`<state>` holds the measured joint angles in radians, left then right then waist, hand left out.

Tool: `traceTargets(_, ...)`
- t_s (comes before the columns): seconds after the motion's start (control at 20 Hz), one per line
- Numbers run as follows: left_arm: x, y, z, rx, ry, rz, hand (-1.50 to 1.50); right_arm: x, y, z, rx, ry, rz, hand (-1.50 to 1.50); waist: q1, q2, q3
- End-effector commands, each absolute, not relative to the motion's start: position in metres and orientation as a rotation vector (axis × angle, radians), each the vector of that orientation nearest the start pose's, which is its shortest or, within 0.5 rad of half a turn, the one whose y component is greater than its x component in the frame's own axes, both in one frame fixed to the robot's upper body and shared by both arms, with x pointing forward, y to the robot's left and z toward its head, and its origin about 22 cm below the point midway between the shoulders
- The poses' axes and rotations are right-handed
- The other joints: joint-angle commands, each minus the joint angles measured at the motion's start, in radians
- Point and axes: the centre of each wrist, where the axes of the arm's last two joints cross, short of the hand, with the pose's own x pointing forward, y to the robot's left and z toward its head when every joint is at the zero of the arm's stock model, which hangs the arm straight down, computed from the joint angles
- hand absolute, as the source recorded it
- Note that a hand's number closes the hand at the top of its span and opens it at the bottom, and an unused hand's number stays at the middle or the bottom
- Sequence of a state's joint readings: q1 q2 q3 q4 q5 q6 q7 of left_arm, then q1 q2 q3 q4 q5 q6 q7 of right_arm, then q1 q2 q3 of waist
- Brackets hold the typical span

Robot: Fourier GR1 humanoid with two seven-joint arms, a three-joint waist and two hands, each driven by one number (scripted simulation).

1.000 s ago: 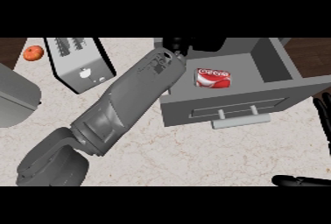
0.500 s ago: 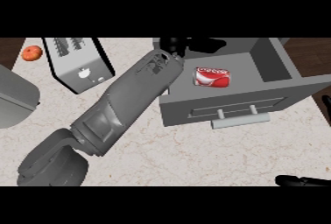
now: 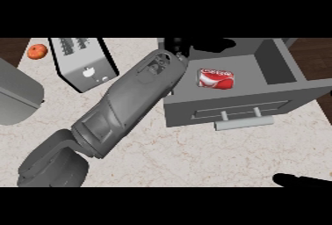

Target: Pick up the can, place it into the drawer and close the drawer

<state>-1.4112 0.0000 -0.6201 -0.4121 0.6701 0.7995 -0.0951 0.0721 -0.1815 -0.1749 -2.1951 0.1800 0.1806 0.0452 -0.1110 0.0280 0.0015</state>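
Note:
A red can (image 3: 216, 78) lies on its side in the open grey drawer (image 3: 227, 110), near its left wall, with nothing holding it. My left forearm (image 3: 130, 101) reaches up from the lower left. My black left hand (image 3: 176, 45) is over the drawer's far left corner, beyond the can and apart from it, with the fingers spread and partly in shadow. The drawer is pulled out, with its handle (image 3: 243, 123) facing me. Only the fingers of my right hand (image 3: 301, 180) show, resting straight at the lower right edge.
A silver toaster (image 3: 84, 63) stands left of the arm on the speckled counter (image 3: 194, 154). An orange fruit (image 3: 37, 51) lies at the far left corner. A grey rounded appliance (image 3: 16, 94) sits at the left edge. Dark floor (image 3: 314, 57) shows beyond the counter's right side.
Hardly anything differs: the can stays where it lay in the drawer, and the left arm has barely shifted. The right hand has moved slightly.

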Motion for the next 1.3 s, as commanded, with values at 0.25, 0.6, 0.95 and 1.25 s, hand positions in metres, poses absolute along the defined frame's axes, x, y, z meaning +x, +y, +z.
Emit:
traceTargets(0.25,0.421,-0.02,0.184,0.22,-1.809,-0.035,-1.5,0.189,-0.266,0.153,-0.677,-1.985,0.651,-1.5,0.04,-0.009,-0.001)
traceTargets(0.6,0.424,-0.017,0.184,0.235,-1.791,-0.026,-1.5,0.215,-0.253,0.124,-0.874,-1.85,0.859,-1.5,0.092,-0.021,-0.001)
traceTargets(0.95,0.416,-0.02,0.178,0.215,-1.783,-0.047,-1.5,0.258,-0.234,0.082,-1.011,-1.704,1.043,-1.5,0.127,-0.027,-0.001)
traceTargets(1.25,0.42,0.015,0.19,0.222,-1.786,-0.035,-1.5,0.276,-0.228,0.04,-1.036,-1.716,0.933,-1.5,0.14,-0.033,-0.001)
